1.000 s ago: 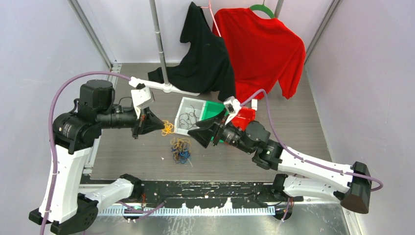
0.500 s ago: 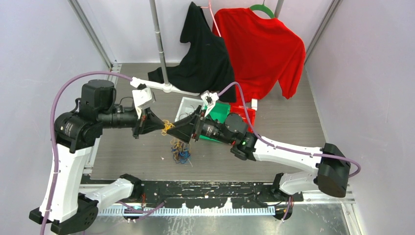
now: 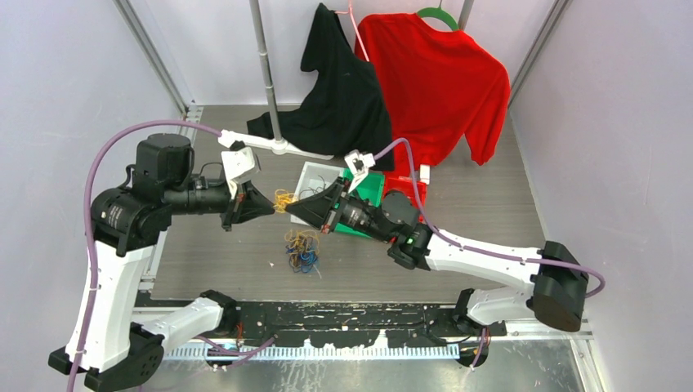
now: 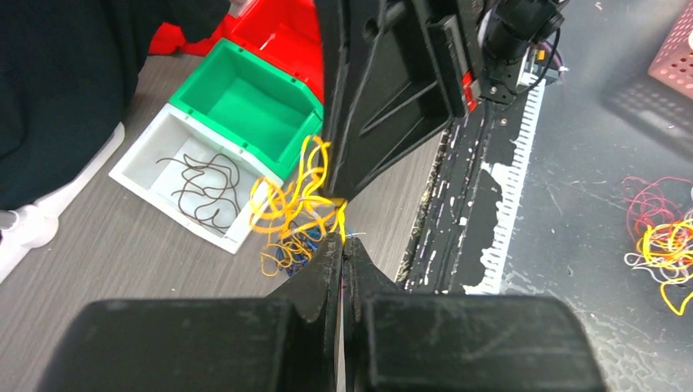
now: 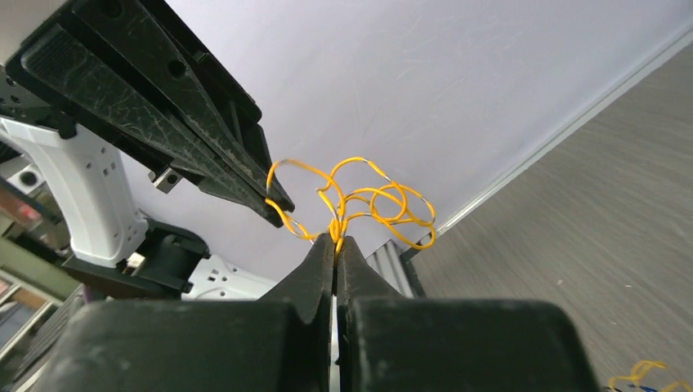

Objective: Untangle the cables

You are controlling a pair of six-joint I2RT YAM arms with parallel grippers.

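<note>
Cable [image 5: 359, 204]: yellow-orange.
Tangle [image 3: 302, 250]: blue, yellow-orange and dark strands.
Wire [image 4: 204, 184]: dark brown, in white bin [image 4: 163, 202].
Green bin [image 4: 245, 98], red bin [image 4: 286, 41].
Left gripper [image 4: 343, 245], right gripper [image 5: 336, 245]: black.
Hoses [image 3: 147, 124]: purple.
Black shirt [image 3: 343, 90], red shirt [image 3: 437, 82].
Hanger [image 3: 437, 11]: green.
Table [image 3: 490, 212]: grey, wood-grain.

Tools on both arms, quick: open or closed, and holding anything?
Left tool: closed, pinching the yellow cables.
Right tool: closed on the same yellow cables.
</note>
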